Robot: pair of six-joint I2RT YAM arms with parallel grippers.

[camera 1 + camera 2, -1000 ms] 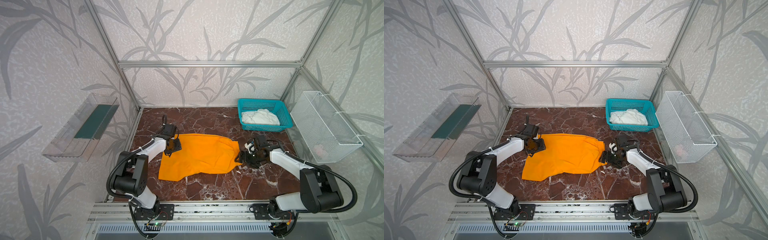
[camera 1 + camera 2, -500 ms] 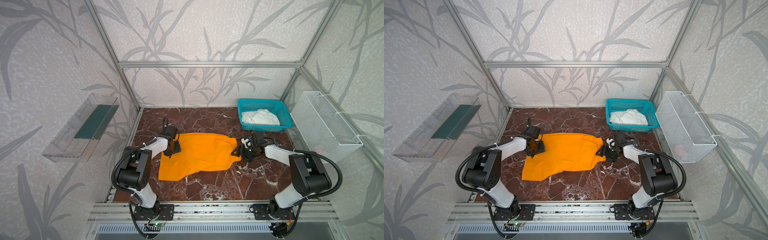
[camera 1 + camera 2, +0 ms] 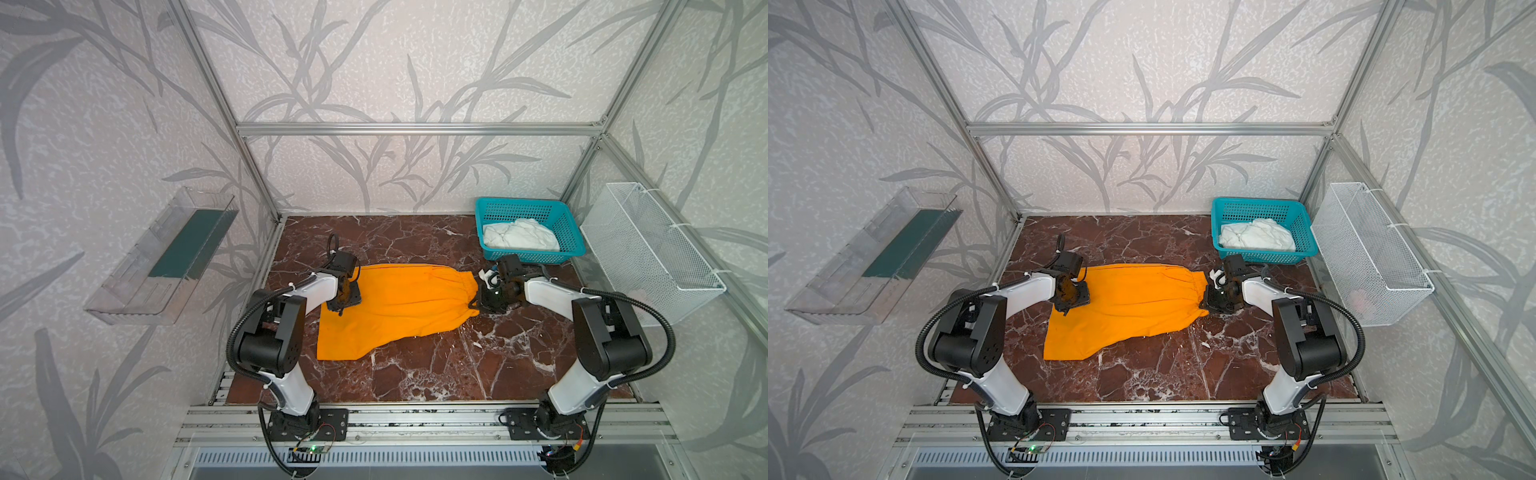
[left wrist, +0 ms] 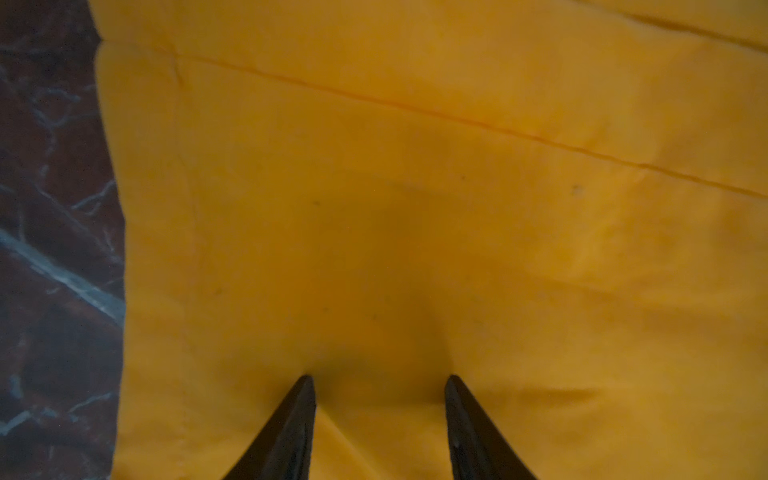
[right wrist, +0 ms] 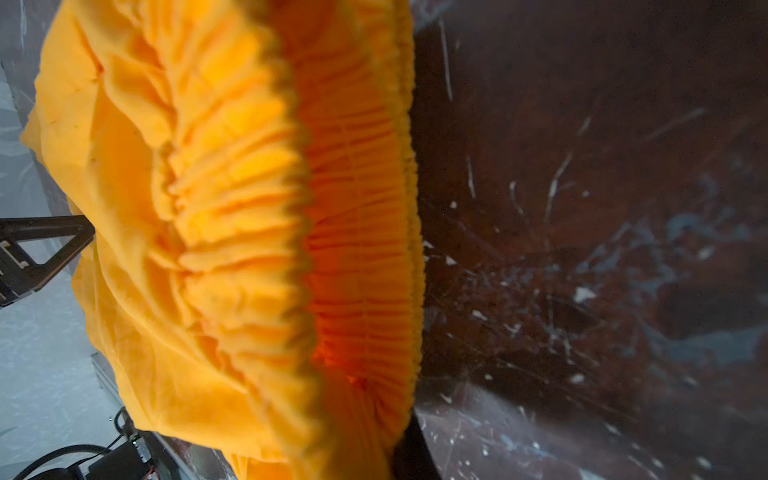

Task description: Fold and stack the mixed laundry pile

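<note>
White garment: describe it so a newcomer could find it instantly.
Start at the dark red marble table and look to its far right corner, where a teal plastic basket sits. The white garment lies crumpled inside it, the only white cloth, unlike the orange trousers spread mid-table.

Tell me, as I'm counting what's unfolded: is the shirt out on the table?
No, the shirt lies crumpled inside the teal basket at the back.
</note>
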